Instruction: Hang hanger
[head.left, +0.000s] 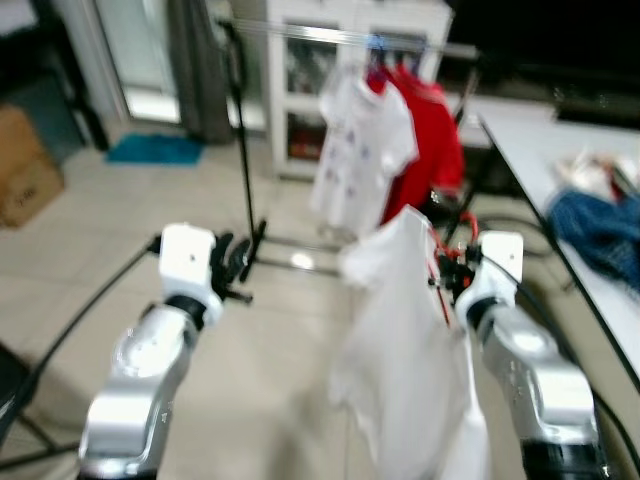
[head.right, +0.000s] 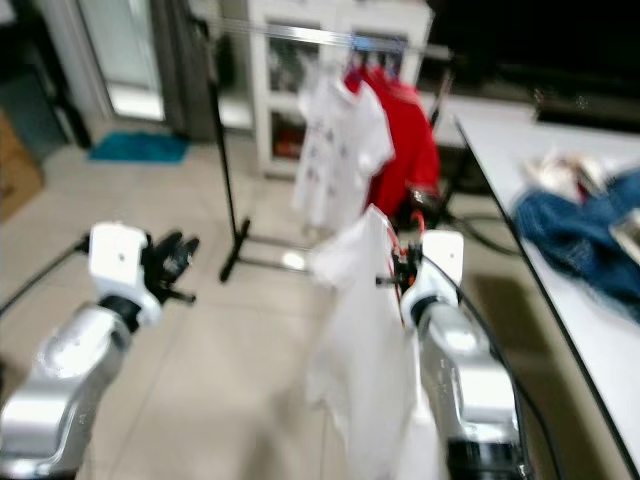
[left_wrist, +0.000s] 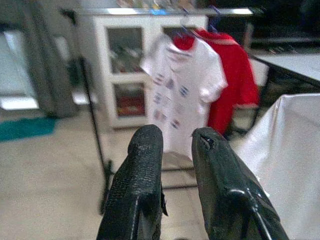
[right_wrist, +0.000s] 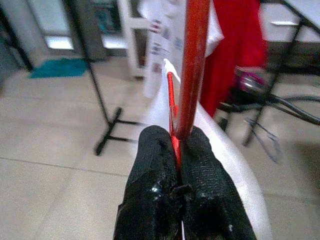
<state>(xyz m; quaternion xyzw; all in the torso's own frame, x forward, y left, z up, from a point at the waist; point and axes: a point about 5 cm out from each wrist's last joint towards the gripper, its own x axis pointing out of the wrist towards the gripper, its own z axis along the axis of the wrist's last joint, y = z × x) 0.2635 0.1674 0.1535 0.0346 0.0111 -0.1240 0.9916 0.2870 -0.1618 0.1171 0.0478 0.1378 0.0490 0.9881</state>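
1. Right wrist view: right hand (right_wrist: 175, 150) clamped on red hanger (right_wrist: 192, 65), white shirt (head.left: 400, 350) draped from it, held before the robot.
2. Left hand (left_wrist: 172, 150) empty, fingers slightly apart.
3. Step judged: carrying toward rail (head.left: 330, 36); hanging not yet done.
4. Next: approach, raise hook over rail beside hung shirts (head.left: 385, 150).
5. Tabletop (head.left: 530, 150) edge close on right; open floor (head.left: 150, 210) left.
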